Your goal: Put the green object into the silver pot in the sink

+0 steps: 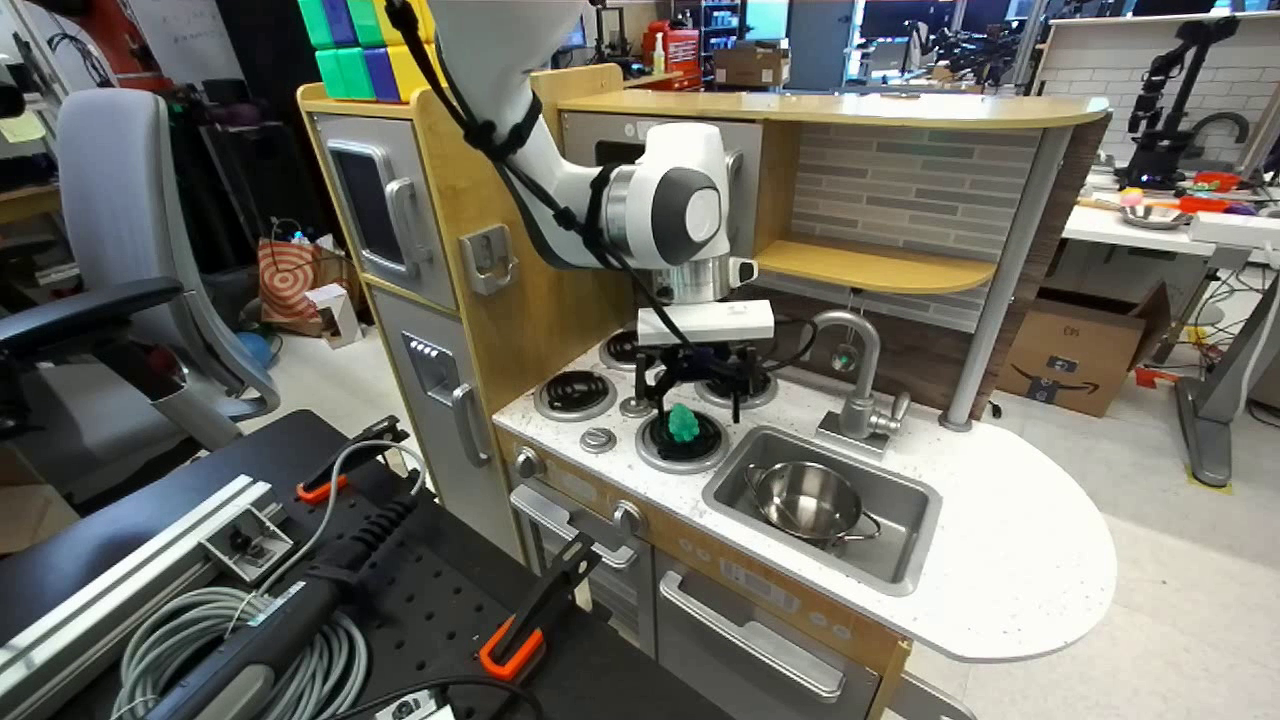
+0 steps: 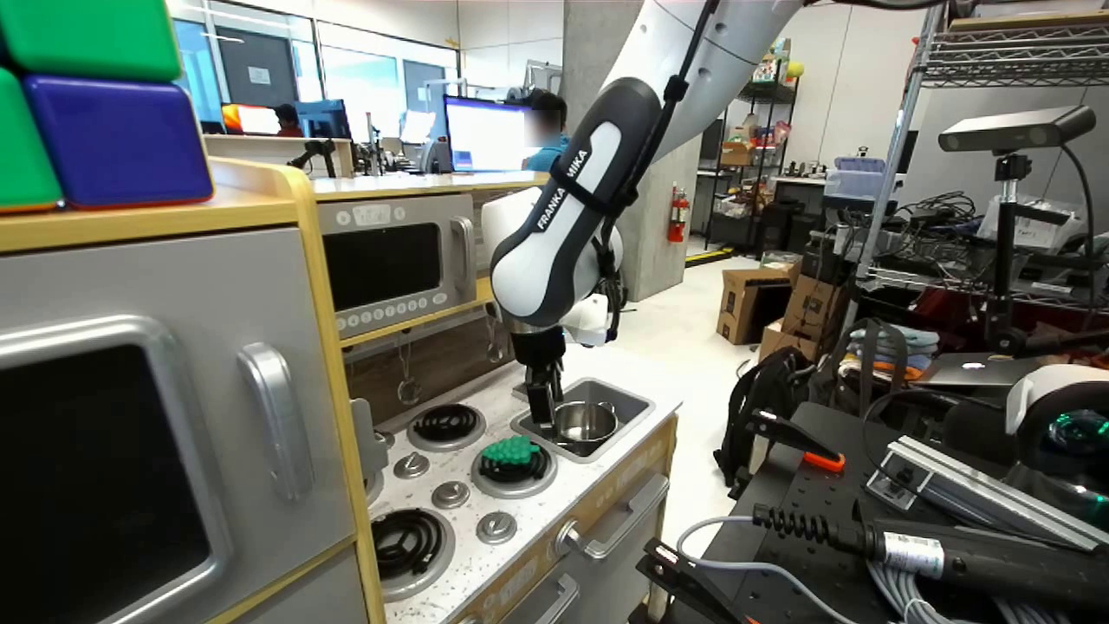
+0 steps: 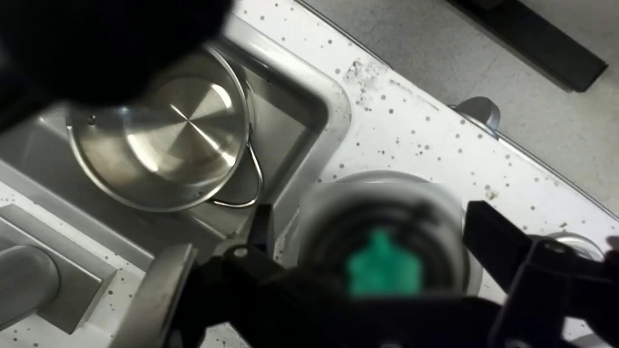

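The bright green bumpy object (image 1: 683, 423) lies on a black burner with a silver rim (image 1: 685, 463), beside the sink; it shows in both exterior views (image 2: 511, 450). In the wrist view the green object (image 3: 385, 266) is blurred and its lower part is hidden by my gripper. My gripper (image 1: 698, 412) points down above the burner. In the wrist view its fingers (image 3: 370, 207) are wide apart and empty, one on each side of the green object. The silver pot (image 1: 808, 505), empty, stands inside the sink (image 1: 925, 530); the pot also shows in the wrist view (image 3: 164, 140).
A curved faucet (image 1: 862, 365) rises behind the sink. A wooden shelf (image 1: 880, 265) hangs above the counter's back. A tall cabinet (image 1: 545, 270) stands beside the burners. A black table (image 1: 440, 590) with cables and clamps stands in front. Knobs (image 1: 598, 440) sit between several burners.
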Robot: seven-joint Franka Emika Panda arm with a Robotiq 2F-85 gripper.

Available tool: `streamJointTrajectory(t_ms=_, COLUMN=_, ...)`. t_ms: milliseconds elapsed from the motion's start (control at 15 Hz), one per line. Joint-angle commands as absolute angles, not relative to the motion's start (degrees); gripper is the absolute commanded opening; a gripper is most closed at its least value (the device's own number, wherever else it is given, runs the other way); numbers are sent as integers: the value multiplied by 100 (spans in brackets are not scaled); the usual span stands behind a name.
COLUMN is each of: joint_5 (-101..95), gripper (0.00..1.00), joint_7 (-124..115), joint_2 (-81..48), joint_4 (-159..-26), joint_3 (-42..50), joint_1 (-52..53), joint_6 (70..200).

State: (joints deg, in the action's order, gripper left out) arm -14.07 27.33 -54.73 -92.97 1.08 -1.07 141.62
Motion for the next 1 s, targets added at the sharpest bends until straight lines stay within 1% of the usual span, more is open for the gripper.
streamJointTrajectory(t_ms=0, joint_5=-961, gripper=100, joint_7=2487, joint_2=-5246, joint_4=-10054, joint_3=-452, joint_1=-560, joint_6=15009)
streamJointTrajectory(t_ms=467, joint_5=-48, gripper=100, joint_7=2298, joint_2=-5582, joint_4=-10695, joint_3=-1382, joint_1=-1307, joint_6=16815)
streamJointTrajectory(t_ms=600, joint_5=-22, gripper=100, joint_7=2219, joint_2=-5532, joint_4=-11031, joint_3=-1594, joint_1=-1521, joint_6=17574)
streamJointTrajectory(t_ms=667, joint_5=-197, gripper=100, joint_7=2141, joint_2=-5485, joint_4=-11175, joint_3=-1462, joint_1=-1438, joint_6=18091)
streamJointTrajectory(t_ms=800, joint_5=-510, gripper=100, joint_7=1933, joint_2=-5105, joint_4=-11668, joint_3=-893, joint_1=-1085, joint_6=18528)
streamJointTrajectory(t_ms=933, joint_5=-591, gripper=100, joint_7=1749, joint_2=-4925, joint_4=-11968, joint_3=-637, joint_1=-988, joint_6=18929)
